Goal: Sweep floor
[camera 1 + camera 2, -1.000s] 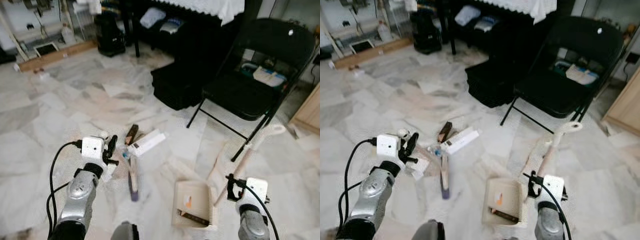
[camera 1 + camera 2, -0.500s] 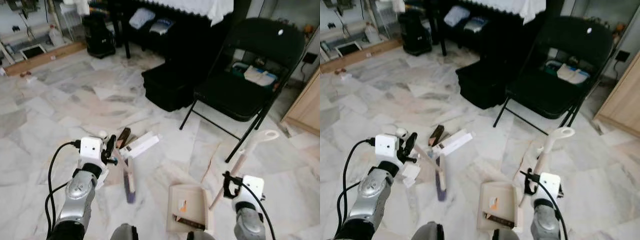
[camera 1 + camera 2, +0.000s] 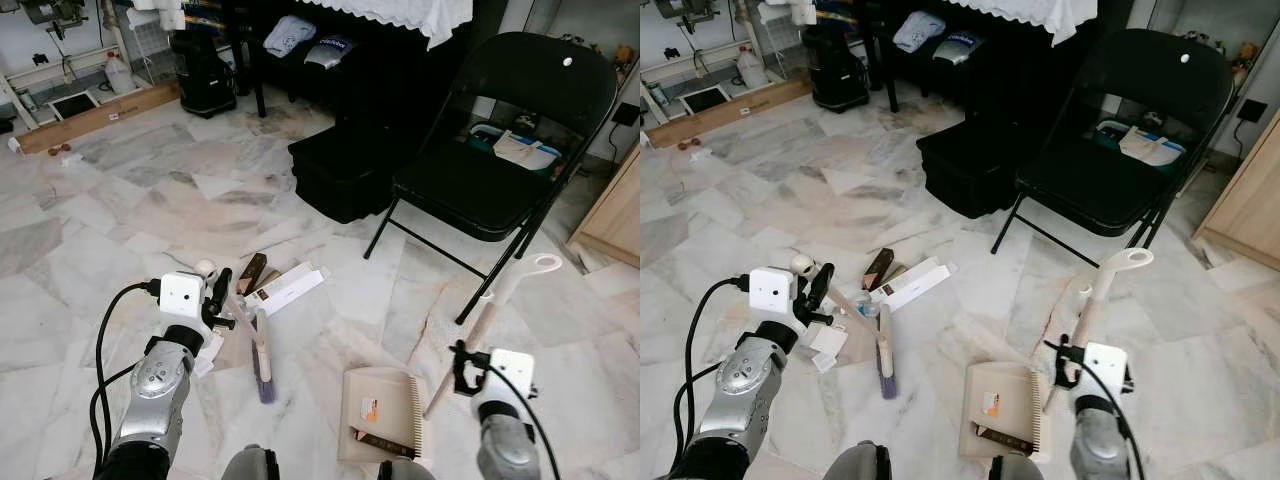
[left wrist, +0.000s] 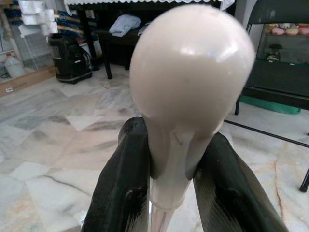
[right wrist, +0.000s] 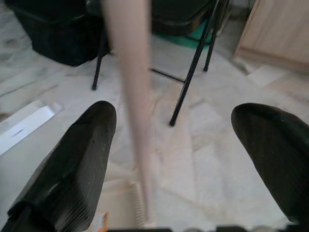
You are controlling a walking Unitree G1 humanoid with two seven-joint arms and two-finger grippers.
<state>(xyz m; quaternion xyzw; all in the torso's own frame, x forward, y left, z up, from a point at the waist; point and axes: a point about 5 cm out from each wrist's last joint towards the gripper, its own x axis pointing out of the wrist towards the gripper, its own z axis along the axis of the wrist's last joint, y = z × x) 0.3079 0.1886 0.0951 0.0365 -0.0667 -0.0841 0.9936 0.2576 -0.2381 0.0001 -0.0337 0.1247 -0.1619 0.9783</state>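
Looking down through the head camera, you see the left claw [image 3: 217,300] clamped on the cream broom handle [image 3: 232,308], whose brush head [image 3: 262,352] rests on the marble floor [image 3: 100,220] beside a white box [image 3: 290,288]. The cream dustpan [image 3: 382,428] lies near the right claw [image 3: 462,368], its long handle [image 3: 500,300] rising toward the black folding chair [image 3: 500,160].

Your left wrist view shows both fingers [image 4: 123,183] pinching the handle's rounded knob [image 4: 190,82].

Your right wrist view shows the fingers [image 5: 77,164] spread wide, the dustpan handle [image 5: 130,96] standing between them ungripped

No lettering or numbers can be read anywhere.
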